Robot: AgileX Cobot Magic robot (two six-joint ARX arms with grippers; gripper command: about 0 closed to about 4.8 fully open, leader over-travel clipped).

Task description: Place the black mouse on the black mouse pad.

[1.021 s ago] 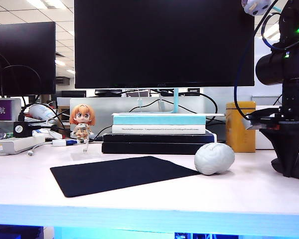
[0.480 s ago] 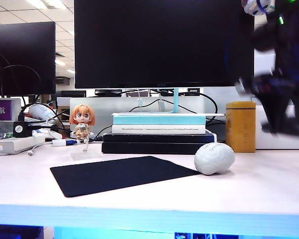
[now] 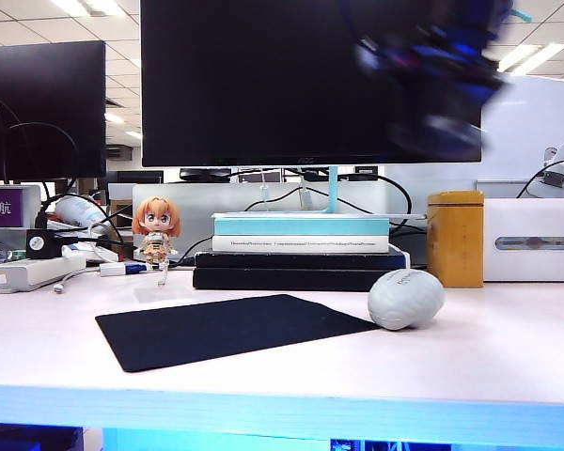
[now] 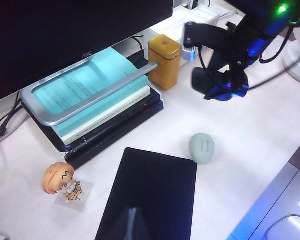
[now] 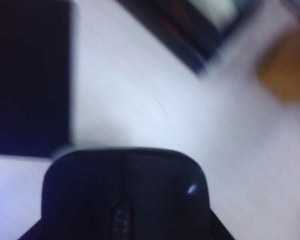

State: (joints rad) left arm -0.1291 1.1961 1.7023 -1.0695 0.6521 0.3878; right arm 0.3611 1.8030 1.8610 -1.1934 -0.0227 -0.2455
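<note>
Exterior view shows the black mouse pad (image 3: 230,329) flat on the table, the grey brain ball (image 3: 405,299) touching its corner; the right gripper (image 4: 221,86) carries the black mouse (image 5: 125,195) high, so a fast descent may bump the ball; the left gripper (image 4: 131,226) hangs over the pad, fully shut

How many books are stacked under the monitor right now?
4 visible: a teal-covered book on top, a white one beneath it, and two black books at the bottom. Others may be hidden behind.

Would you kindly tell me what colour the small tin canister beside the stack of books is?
The tin canister is mustard yellow, clearest in the left wrist view.
</note>
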